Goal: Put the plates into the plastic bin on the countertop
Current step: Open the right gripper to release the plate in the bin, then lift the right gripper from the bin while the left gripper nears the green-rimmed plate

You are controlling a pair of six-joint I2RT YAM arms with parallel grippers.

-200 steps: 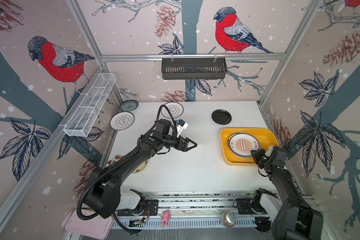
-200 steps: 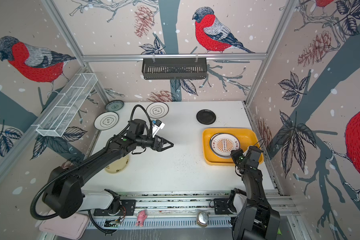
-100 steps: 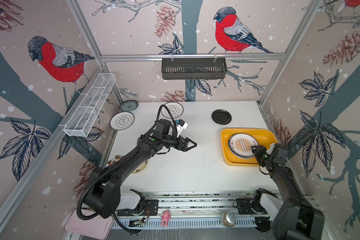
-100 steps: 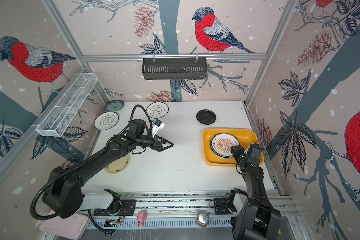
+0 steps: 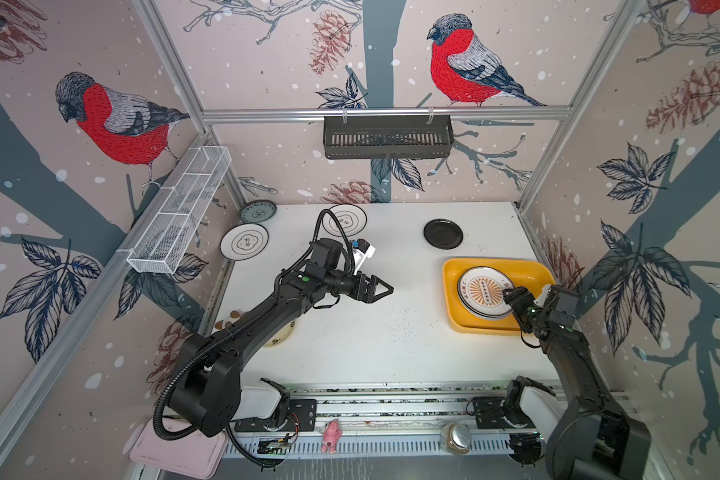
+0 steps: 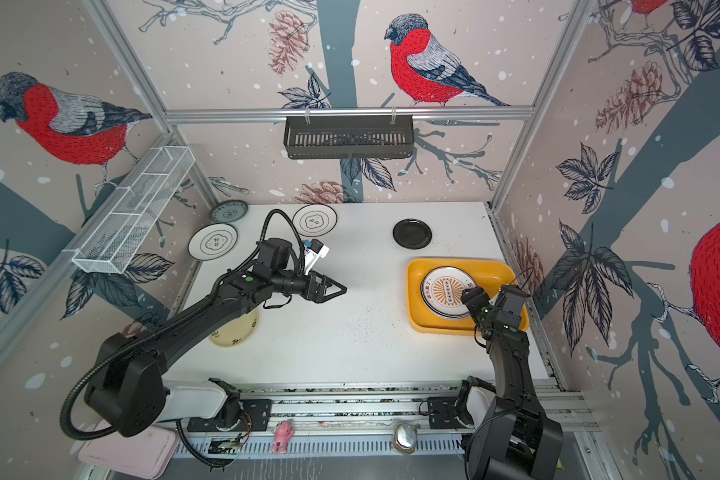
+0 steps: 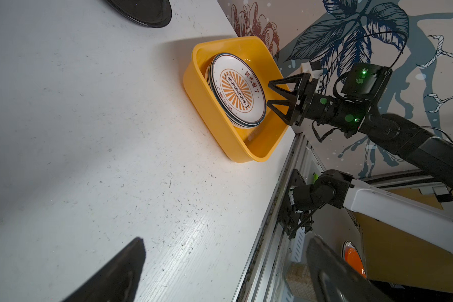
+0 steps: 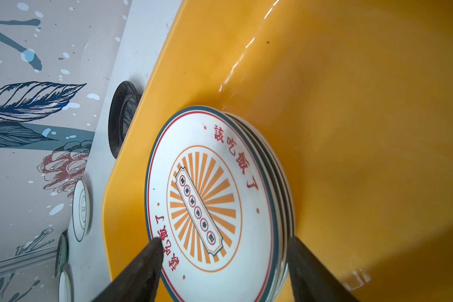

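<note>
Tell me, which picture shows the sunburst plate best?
Right wrist view: the sunburst plate fills it, lettering sharp. The left wrist view shows it smaller; both top views show it tiny.

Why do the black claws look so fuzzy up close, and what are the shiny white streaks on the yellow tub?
Left wrist view: the left gripper sits too near the lens, so it blurs, while the table farther off is sharp. Right wrist view: the right gripper blurs likewise, and the streaks are light glaring off the glossy bin; the top plate is crisp.
</note>
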